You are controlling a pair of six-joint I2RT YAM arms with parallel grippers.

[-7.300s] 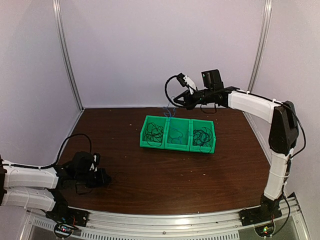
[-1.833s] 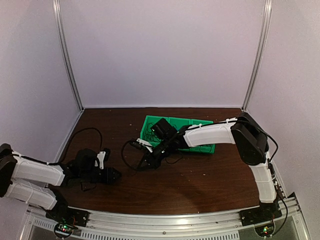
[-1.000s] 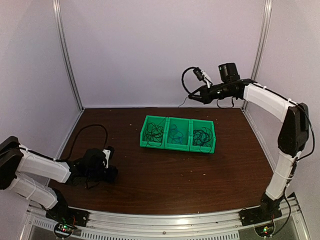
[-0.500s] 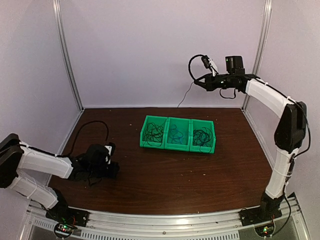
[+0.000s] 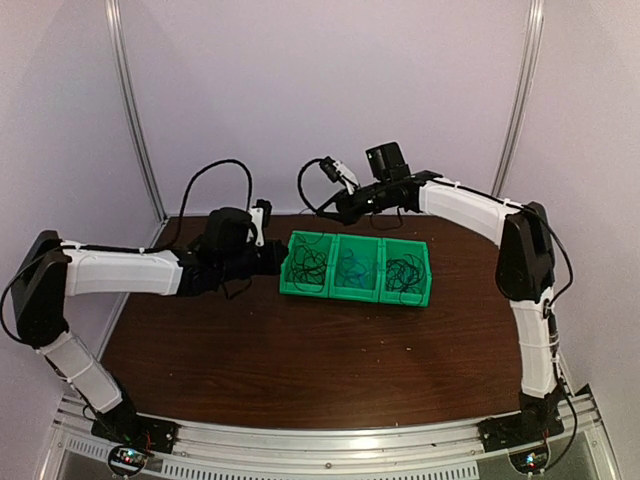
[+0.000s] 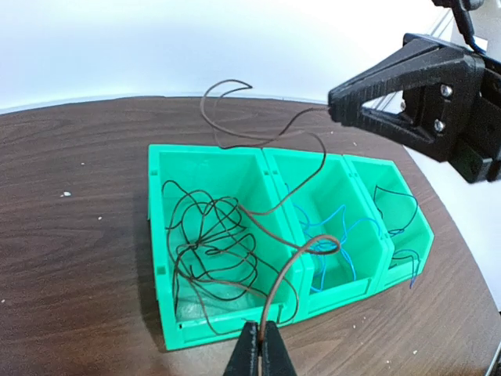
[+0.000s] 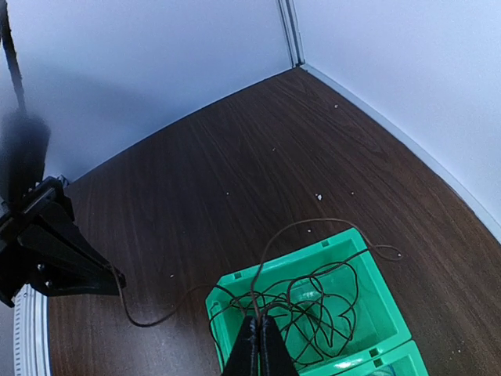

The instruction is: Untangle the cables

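Observation:
One thin brown cable is strung between both grippers, looping over the green three-compartment bin. My left gripper is shut on one end just in front of the bin's left compartment. My right gripper is shut on the other end above that compartment; in the left wrist view it hangs over the bin's far side. Dark cables lie bunched in the left compartment, blue cables in the middle one, and black and blue ones in the right one.
The bin sits at the middle back of the brown table. My left gripper is at the bin's left end and my right gripper above its back edge. White walls and metal posts enclose the back and sides.
The left arm has swung from the near left of the table up to the bin's left end. The right arm has shifted a little to the left, still high behind the bin.

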